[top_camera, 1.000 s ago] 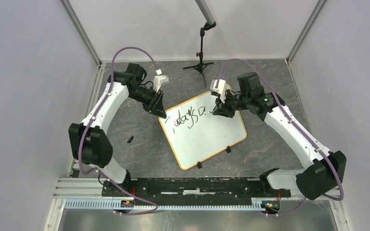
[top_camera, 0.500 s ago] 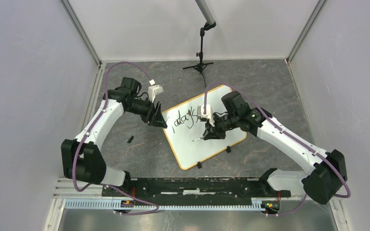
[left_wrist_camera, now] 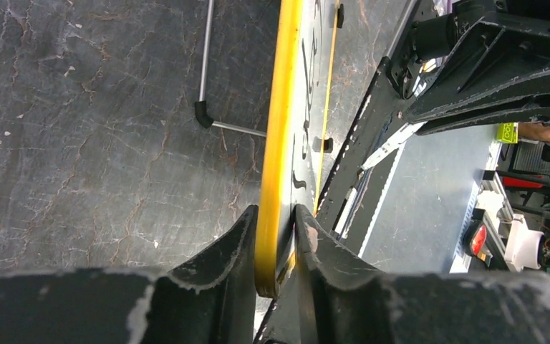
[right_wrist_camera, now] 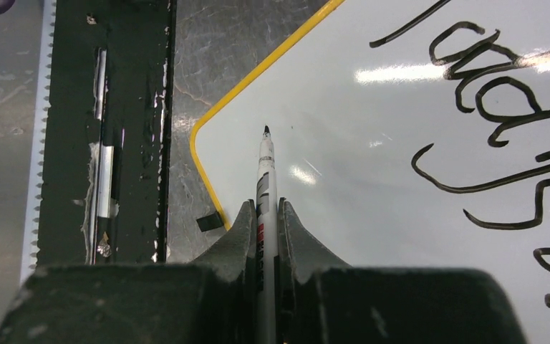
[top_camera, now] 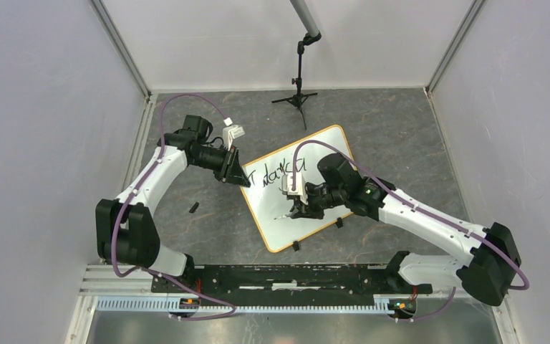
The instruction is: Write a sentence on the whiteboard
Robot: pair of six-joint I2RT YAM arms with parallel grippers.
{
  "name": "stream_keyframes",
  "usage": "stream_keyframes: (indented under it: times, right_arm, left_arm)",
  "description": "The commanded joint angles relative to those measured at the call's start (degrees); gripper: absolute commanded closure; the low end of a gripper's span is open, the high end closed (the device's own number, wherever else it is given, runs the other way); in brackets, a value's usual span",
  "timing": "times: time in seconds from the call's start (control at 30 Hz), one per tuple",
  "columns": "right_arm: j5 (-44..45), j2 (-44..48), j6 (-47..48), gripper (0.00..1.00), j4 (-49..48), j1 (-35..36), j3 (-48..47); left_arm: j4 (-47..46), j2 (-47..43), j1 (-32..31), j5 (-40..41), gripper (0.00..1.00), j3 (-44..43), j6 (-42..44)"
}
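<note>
The right gripper (right_wrist_camera: 266,209) is clamped on a marker (right_wrist_camera: 266,161), its tip over bare whiteboard (right_wrist_camera: 372,165) below the sentence (right_wrist_camera: 498,107). The left gripper (left_wrist_camera: 276,215) pinches the whiteboard's yellow edge. The whiteboard lies on the grey counter (top_camera: 401,136).

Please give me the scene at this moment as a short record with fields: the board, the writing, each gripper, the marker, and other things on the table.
board: whiteboard on the dark table, turned diagonally
writing: sentence in black script on the far part; near part blank
left gripper: shut on the board's yellow rim near a corner
right gripper: shut on the marker
marker tip: over the blank area below the writing; contact cannot be told
other: small black object left of the board; tripod stand at the back
</note>
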State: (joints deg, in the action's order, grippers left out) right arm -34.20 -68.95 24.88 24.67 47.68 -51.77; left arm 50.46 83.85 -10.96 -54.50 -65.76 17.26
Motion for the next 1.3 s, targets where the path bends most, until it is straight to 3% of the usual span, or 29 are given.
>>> stream_keyframes:
  times: [0.0, 0.47, 0.77, 1.27]
  right_arm:
    - [5.02, 1.62, -2.05, 1.0, -6.82, 2.41, 1.51]
    - [13.21, 1.9, -2.03, 1.0, -11.22, 6.22, 3.74]
    - [13.18, 1.51, -1.51, 1.0, -6.94, 6.48, 0.18]
    - [14.55, 1.0, -0.55, 1.0, -7.79, 6.46, 0.1]
  left_arm:
    - [-2.2, 0.33, 0.15, -0.87, 0.73, -1.22, -0.89]
    - [-1.06, 3.21, 0.15, -0.08, 0.98, -4.15, -1.39]
    - [-0.75, 3.17, 0.05, 0.18, 0.97, -3.96, -1.25]
    - [-0.8, 2.59, -0.38, 1.45, 0.97, -3.76, -1.4]
